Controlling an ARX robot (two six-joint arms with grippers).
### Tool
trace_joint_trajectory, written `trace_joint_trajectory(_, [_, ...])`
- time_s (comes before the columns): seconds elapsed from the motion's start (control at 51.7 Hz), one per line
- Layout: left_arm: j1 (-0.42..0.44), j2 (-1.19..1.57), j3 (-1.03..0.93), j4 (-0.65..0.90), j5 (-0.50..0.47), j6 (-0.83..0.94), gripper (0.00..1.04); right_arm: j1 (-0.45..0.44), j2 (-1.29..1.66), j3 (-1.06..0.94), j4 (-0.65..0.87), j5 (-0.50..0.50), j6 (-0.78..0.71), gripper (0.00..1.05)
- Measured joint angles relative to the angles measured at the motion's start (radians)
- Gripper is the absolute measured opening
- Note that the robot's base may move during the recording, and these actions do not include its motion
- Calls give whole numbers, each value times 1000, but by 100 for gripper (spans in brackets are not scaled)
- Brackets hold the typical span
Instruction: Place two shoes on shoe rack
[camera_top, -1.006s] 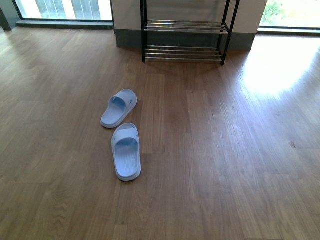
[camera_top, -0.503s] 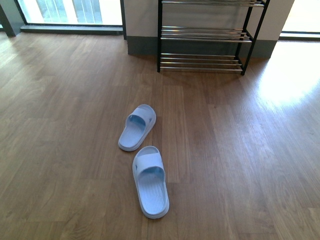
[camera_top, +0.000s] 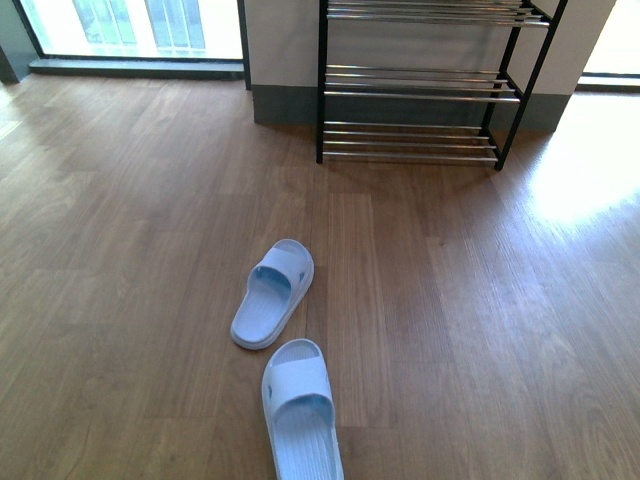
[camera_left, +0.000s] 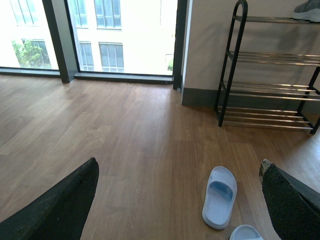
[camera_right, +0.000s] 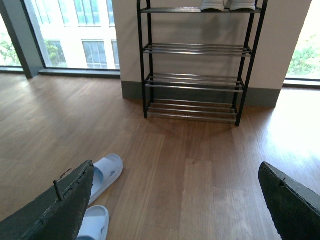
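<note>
**Front view, left to right.** A bright window (camera_top: 130, 25) in the far wall. Two pale blue slides lie on the wooden floor (camera_top: 120, 250): the farther slide (camera_top: 272, 293) is angled, and the nearer slide (camera_top: 302, 410), just beside its heel, is cut by the lower edge. The shoe rack (camera_top: 420, 90) stands against the wall, well apart from both.

**Wrist views.** The left fingers (camera_left: 60, 205) are spread wide and hold nothing. The right fingers (camera_right: 65, 205) are likewise wide apart and empty. White-soled sneakers (camera_right: 214, 5) stand on the rack's top tier.
</note>
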Motion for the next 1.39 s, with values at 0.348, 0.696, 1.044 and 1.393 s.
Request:
trace_joint_trajectory(0.348, [0,0,0,0,0,0,95,0,0,0,0,0,0,96])
trace_joint_trajectory(0.696, [0,0,0,0,1,0,95,0,0,0,0,2,0,96])
trace_joint_trajectory(1.044, [0,0,0,0,-2,0,95,0,2,0,0,-1,0,96])
trace_joint_trajectory(1.393, [0,0,0,0,0,0,95,-2,113,6,-22,6,-77,96])
